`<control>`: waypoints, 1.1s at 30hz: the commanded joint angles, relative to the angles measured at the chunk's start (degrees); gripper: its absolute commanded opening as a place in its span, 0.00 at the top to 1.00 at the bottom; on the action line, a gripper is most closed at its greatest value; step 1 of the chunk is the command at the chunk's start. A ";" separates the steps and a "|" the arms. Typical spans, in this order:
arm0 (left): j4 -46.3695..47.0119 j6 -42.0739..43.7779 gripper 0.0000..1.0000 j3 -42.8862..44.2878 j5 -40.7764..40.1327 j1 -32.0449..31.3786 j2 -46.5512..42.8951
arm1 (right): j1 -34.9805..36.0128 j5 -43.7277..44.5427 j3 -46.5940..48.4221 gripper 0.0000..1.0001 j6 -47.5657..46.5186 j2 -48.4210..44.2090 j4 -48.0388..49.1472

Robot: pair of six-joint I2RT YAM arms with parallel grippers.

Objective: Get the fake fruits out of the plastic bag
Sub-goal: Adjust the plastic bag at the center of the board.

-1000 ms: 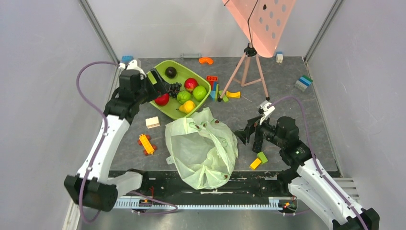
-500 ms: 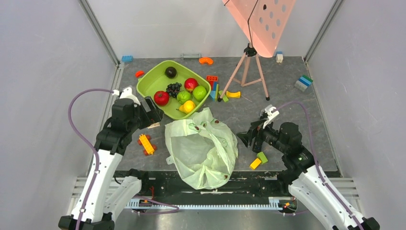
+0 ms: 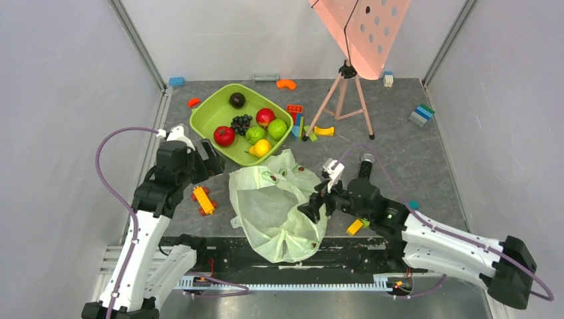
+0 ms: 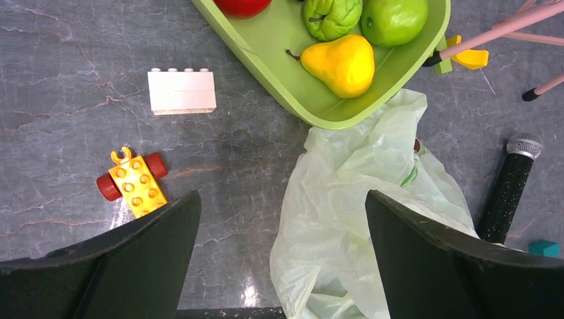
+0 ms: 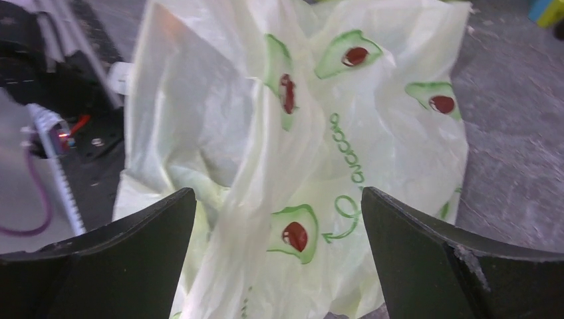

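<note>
The plastic bag [image 3: 279,206] lies crumpled and low on the grey table, pale green with avocado prints [image 5: 312,133]. Its inside is hidden. The fake fruits sit in the lime tub [image 3: 209,116]: a dark round one [image 3: 237,100], a black grape bunch [image 3: 241,123], a round green one [image 3: 277,128] and a bumpy green one [image 3: 255,135], beside a red apple, a tomato and a yellow pear [image 4: 339,63]. My left gripper [image 3: 211,158] hangs open over bare table and the bag's left edge [image 4: 359,199]. Open as well, my right gripper [image 3: 312,207] faces the bag's right side, with bag film between its fingers [image 5: 279,193].
A yellow wheeled brick [image 3: 204,200] and a white brick [image 4: 181,90] lie left of the bag. A black microphone [image 4: 509,189] lies to the bag's right, near a yellow-green brick [image 3: 359,222]. A pink tripod [image 3: 342,93] with a perforated board stands behind.
My left arm pulled back from the tub to the bag's upper left. My right arm swung left, from open table up to the bag's right edge.
</note>
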 commanded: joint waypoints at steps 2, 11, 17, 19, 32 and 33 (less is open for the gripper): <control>0.56 3.41 0.00 -0.46 -1.88 0.32 -1.75 | 2.58 14.27 4.02 0.02 0.35 6.72 2.71; 0.81 3.04 0.00 -0.99 -3.07 0.32 -2.17 | 3.29 13.55 9.04 0.60 -0.83 12.77 1.25; 0.83 2.92 0.00 -1.08 -3.32 0.32 -2.09 | 3.29 16.67 14.15 1.00 -2.65 9.93 -2.09; 0.83 2.89 0.00 -1.12 -3.55 0.32 -2.17 | 3.22 18.25 17.57 1.00 -4.32 9.17 -5.36; 0.71 2.48 0.00 -1.30 -4.32 0.32 -2.73 | 3.23 23.94 31.78 1.00 -12.15 7.43 -12.20; 0.65 2.47 0.00 -1.30 -4.40 0.32 -2.73 | 3.28 24.31 31.50 1.00 -12.24 7.56 -12.59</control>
